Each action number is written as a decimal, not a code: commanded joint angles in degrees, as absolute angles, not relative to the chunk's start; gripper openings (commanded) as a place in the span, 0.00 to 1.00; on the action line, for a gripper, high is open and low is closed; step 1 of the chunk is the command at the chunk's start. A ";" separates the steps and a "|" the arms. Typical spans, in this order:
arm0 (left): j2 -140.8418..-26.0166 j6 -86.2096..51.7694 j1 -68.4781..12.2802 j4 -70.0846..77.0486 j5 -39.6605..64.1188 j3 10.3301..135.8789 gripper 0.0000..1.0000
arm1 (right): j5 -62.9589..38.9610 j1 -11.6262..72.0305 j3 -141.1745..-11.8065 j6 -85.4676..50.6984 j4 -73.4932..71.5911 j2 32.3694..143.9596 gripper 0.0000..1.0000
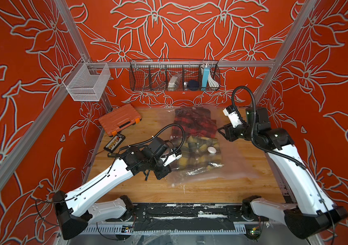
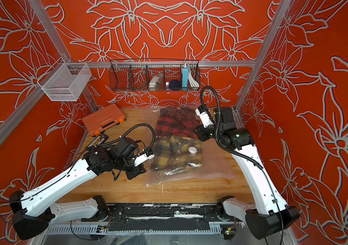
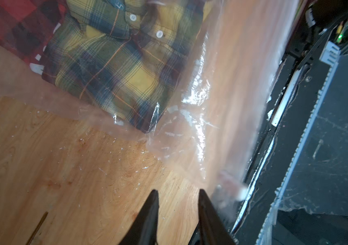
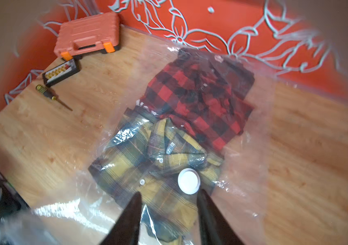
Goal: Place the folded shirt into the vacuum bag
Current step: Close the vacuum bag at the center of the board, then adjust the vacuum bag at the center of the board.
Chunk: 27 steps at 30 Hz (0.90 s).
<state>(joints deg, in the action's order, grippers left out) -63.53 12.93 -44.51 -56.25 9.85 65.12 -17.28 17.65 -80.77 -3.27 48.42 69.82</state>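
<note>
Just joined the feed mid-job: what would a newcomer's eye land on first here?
The clear vacuum bag lies mid-table with two folded plaid shirts showing through it: a red shirt toward the back wall, a yellow shirt nearer, the white valve cap over it. An orange tool case sits at the table's far left corner.

Worktop: pale wood, scratched.
Middle: clear vacuum bag, lying flat.
Far left corner: orange case, closed.
Beside the case: bit holder, screwdriver.
</note>
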 commanded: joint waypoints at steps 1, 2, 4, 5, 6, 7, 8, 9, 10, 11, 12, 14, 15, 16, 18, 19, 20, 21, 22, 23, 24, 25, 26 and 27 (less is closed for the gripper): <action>-62.70 9.07 -44.56 -53.07 13.24 65.61 0.38 | -10.49 18.80 -72.58 -16.89 50.88 73.02 0.37; -63.12 7.47 -44.56 -50.31 12.47 64.67 0.39 | -9.19 19.99 -69.00 -19.88 49.10 72.75 0.37; -64.72 4.83 -44.64 -45.91 12.10 63.28 0.40 | -6.65 22.14 -62.17 -24.69 45.32 72.39 0.38; -65.68 3.61 -44.82 -43.83 11.18 62.67 0.41 | -5.46 23.09 -58.65 -26.85 42.55 72.48 0.39; -66.44 2.50 -44.98 -41.97 10.05 61.98 0.41 | -5.02 23.48 -55.51 -28.71 39.96 73.20 0.39; -66.90 1.98 -45.13 -40.55 9.23 61.51 0.41 | -5.21 23.74 -53.67 -29.98 38.28 74.24 0.39; -67.29 1.63 -45.18 -39.20 8.34 61.15 0.42 | -5.73 24.13 -51.85 -30.94 36.02 75.83 0.39; -67.45 1.42 -45.24 -38.12 7.17 60.68 0.42 | -6.27 24.71 -50.79 -31.72 34.08 77.74 0.40; -67.44 1.47 -45.19 -37.51 6.28 60.54 0.42 | -6.46 25.09 -50.40 -32.27 32.88 79.43 0.40; -67.65 1.73 -45.22 -37.27 5.53 60.47 0.43 | -6.97 25.73 -50.04 -32.83 30.92 81.51 0.40; -67.62 2.01 -45.22 -37.10 4.64 60.42 0.43 | -7.98 26.26 -50.15 -33.46 29.32 83.63 0.40; -67.35 2.27 -45.22 -37.00 3.27 60.47 0.43 | -8.52 27.50 -50.91 -34.92 26.95 87.02 0.40; -67.12 2.45 -45.18 -36.93 2.86 60.40 0.43 | -8.85 28.21 -51.43 -35.81 25.68 88.73 0.40; -66.92 2.53 -45.19 -36.89 2.45 60.25 0.43 | -9.32 28.94 -51.96 -36.62 24.58 90.04 0.41; -66.41 2.70 -45.13 -36.38 1.65 59.47 0.43 | -10.89 30.83 -53.24 -38.60 22.11 92.89 0.40; -66.24 2.72 -45.18 -36.09 1.14 59.18 0.43 | -11.64 31.83 -54.13 -39.19 21.55 94.27 0.41; -66.04 2.55 -45.16 -35.78 0.28 58.70 0.43 | -12.35 32.88 -55.01 -39.93 21.03 95.63 0.41; -65.85 2.55 -45.18 -35.46 -0.10 58.34 0.44 | -13.13 33.58 -55.43 -40.49 20.17 96.48 0.40; -65.62 2.55 -45.09 -35.05 -0.68 57.90 0.44 | -14.30 34.27 -55.74 -40.90 18.99 97.15 0.40; -65.33 2.42 -45.02 -34.50 -1.59 57.39 0.44 | -14.98 34.56 -56.72 -40.75 19.55 97.76 0.41; -65.01 2.24 -44.89 -34.01 -2.24 56.95 0.45 | -15.07 34.57 -57.41 -40.27 20.31 97.75 0.42; -64.63 2.09 -44.75 -33.40 -2.86 56.40 0.46 | -14.95 34.44 -57.57 -39.41 20.62 96.80 0.44; -63.99 1.73 -44.53 -32.59 -3.89 55.65 0.47 | -14.29 34.24 -57.78 -38.09 21.89 95.33 0.45; -63.42 1.38 -44.40 -31.92 -4.92 54.96 0.48 | -12.91 34.04 -58.40 -36.38 24.58 93.72 0.47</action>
